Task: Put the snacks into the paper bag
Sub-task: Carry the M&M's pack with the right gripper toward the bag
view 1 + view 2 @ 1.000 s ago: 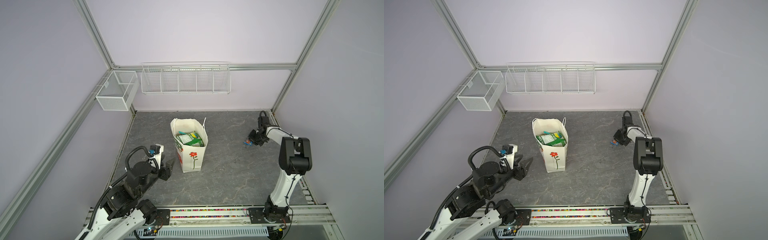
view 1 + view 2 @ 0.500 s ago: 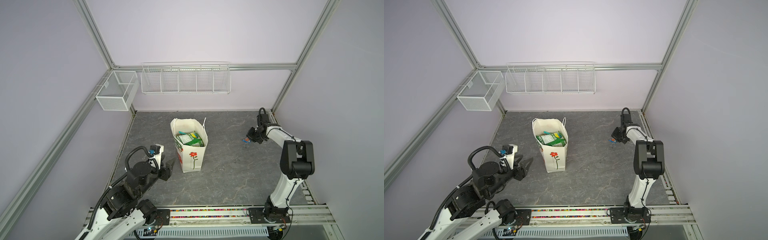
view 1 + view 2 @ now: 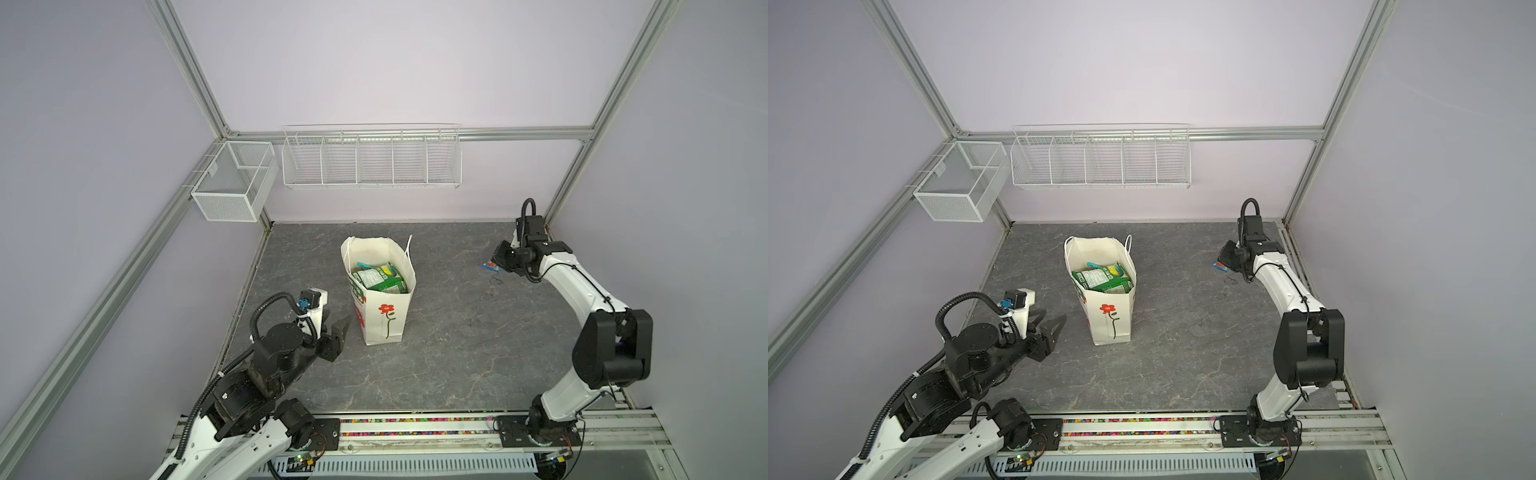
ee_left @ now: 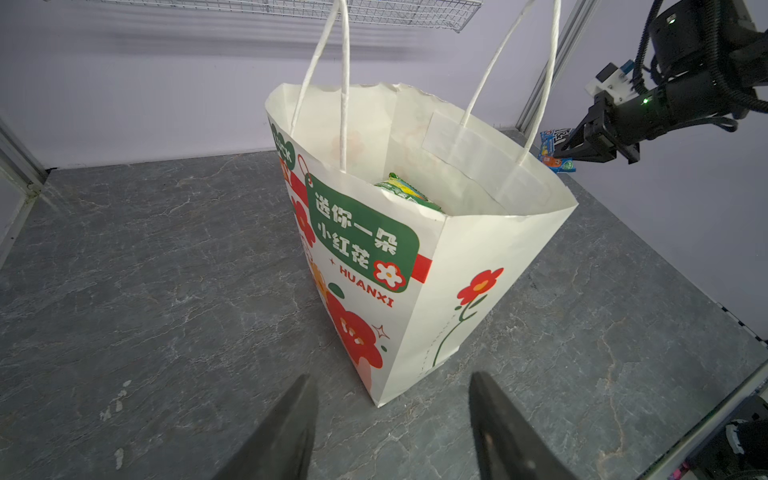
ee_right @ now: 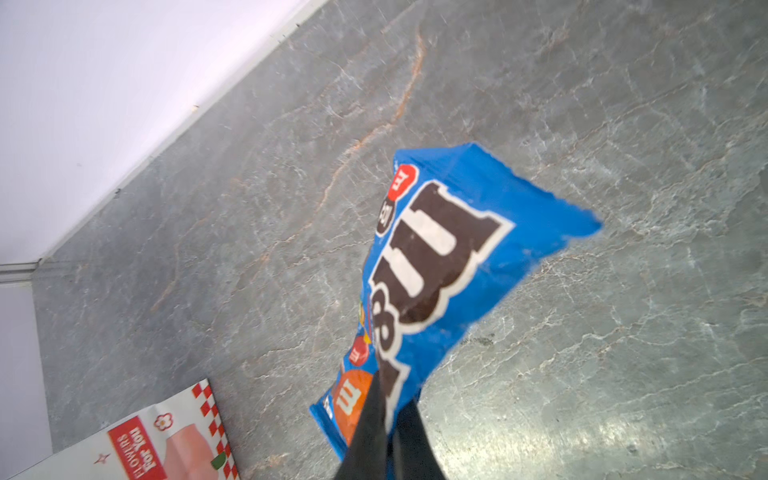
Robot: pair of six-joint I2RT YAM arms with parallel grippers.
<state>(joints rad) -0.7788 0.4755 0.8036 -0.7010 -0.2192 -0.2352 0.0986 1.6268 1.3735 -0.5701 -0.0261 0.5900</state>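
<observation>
The paper bag (image 3: 384, 320) (image 3: 1111, 320) (image 4: 478, 249) stands upright and open mid-table, cream with red flowers and a green label. Green and teal snacks (image 3: 380, 278) (image 3: 1100, 278) (image 4: 405, 191) lie inside it. At the far right, my right gripper (image 5: 388, 395) (image 3: 498, 264) (image 3: 1227, 262) is shut on the edge of a blue M&M's packet (image 5: 436, 257) (image 3: 490, 266) (image 4: 555, 151), which hangs just above the table. My left gripper (image 4: 391, 377) (image 3: 1050, 320) is open and holds nothing, low beside the bag's near left corner.
A white wire rack (image 3: 370, 160) and a mesh basket (image 3: 232, 183) hang on the back walls above the table. Aluminium frame posts stand at the rear corners. The arms' base rail (image 3: 415, 424) runs along the front edge. The bag's cord handles (image 4: 343, 83) stick up.
My right gripper closed on the blue M&M's packet and lifted it a little off the table. The left arm and the bag have not moved.
</observation>
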